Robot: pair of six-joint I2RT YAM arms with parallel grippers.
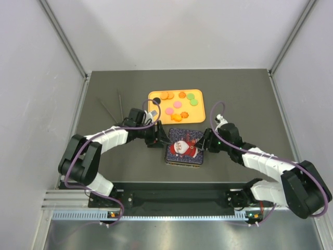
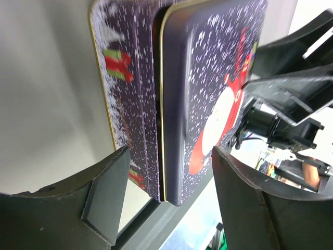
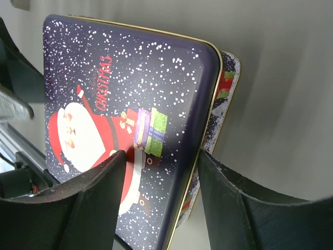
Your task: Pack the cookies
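The dark fingers (image 2: pixel 104 203) of the left gripper (image 2: pixel 170 156) are seen closest in the left wrist view. They are spread wide and nothing is clamped: a gap is left on either side of the tin rim that stands between them. Just beyond them a tin lid (image 2: pixel 208 78), dark blue with white snow flecks and a Santa figure, is seen lying slightly offset over the tin base (image 2: pixel 130 78). The base's gift-patterned wall is exposed along one side.

In the right wrist view the fingers (image 3: pixel 234 208) of the right gripper (image 3: pixel 162 159) are held apart, astride a corner of the same lid. One finger is seen in front of the lid's printed top and the other just beside its gold rim. Whether the pads are pressed onto the lid cannot be told.

In the top view, the left gripper is placed at 9 o'clock of the tin and the right gripper at 3 o'clock, each right at the tin's edge. The cookies (image 1: pixel 177 104) are found at 12 o'clock of the tin, scattered on an orange tray (image 1: pixel 196 115) and apart from both grippers. Orange, pink and green discs can be made out among them. Two thin rods (image 1: pixel 109 111) are laid at 10 o'clock of the tin on the dark table (image 1: pixel 244 104).
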